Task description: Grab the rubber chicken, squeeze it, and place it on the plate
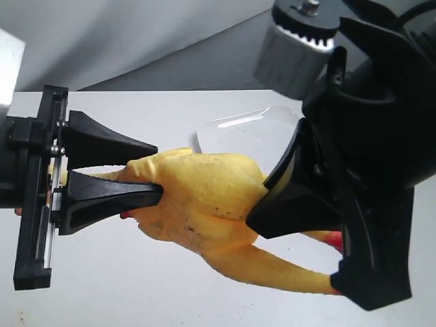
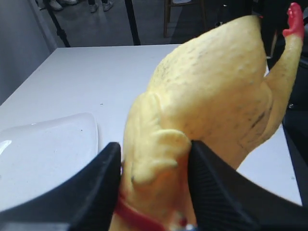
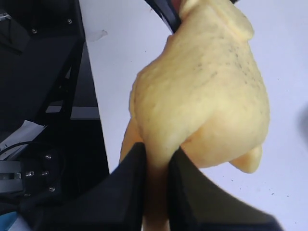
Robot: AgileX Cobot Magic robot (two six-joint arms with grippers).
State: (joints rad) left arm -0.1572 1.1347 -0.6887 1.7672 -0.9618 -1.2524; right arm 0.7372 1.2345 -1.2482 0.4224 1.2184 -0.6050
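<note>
The yellow rubber chicken [image 1: 204, 197] hangs in the air between both grippers, above the white table [image 1: 136, 286]. My left gripper [image 1: 155, 170] is shut on its neck end. The right gripper [image 1: 262, 196] is shut on the body where it narrows toward a leg [image 3: 157, 161], pinching the rubber thin. A leg [image 1: 286, 272] runs past the right gripper to a red tip [image 2: 293, 19]. The speckled body [image 3: 202, 91] fills the right wrist view. A glossy white plate [image 1: 245, 129] lies on the table behind and below the chicken [image 2: 207, 96], also in the left wrist view [image 2: 43, 154].
The table's edge [image 3: 94, 96] runs beside the right arm's dark base and stand [image 3: 43, 72]. Chair and stand legs [image 2: 130, 19] stand on the floor beyond the table's far edge. A grey motor housing [image 1: 293, 54] of the right arm hangs high in the exterior view.
</note>
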